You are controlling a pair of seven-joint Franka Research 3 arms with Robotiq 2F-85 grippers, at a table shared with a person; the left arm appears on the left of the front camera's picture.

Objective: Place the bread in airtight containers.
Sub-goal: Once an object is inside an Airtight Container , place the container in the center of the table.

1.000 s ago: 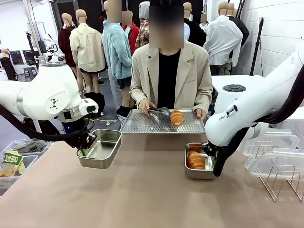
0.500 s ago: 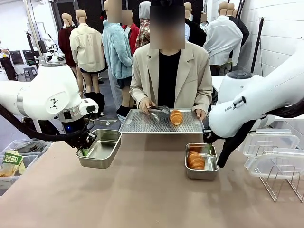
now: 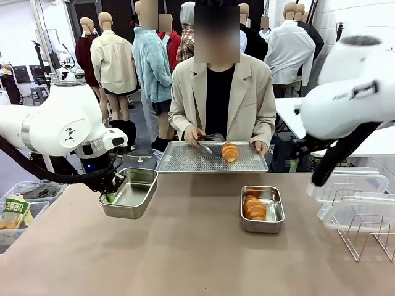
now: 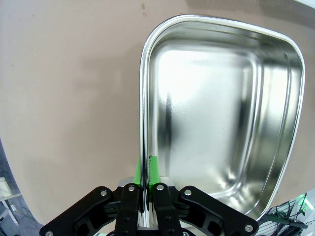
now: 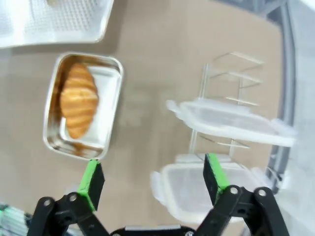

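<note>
Bread, a golden-brown ridged croissant (image 3: 254,208), is sitting in the small shiny steel tin (image 3: 278,211) out front; we are judging it soft, best cradled sideways. Left wrist: left gripper (image 4: 145,169) is clamping an empty steel tin (image 4: 221,98) by its rim. Right wrist: right gripper (image 5: 152,179) is hanging spread, empty.

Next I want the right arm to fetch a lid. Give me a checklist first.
1. Right gripper open and empty: ok.
2. Clear lids unobstructed by the wire rack: ok.
3. Filled tin flat on the table, bread inside: ok.
4. Filled tin lidded: not ok.
5. Left gripper shut on the empty tin rim: ok.
6. Tongs holding the loose bread on the tray: cannot tell.
</note>
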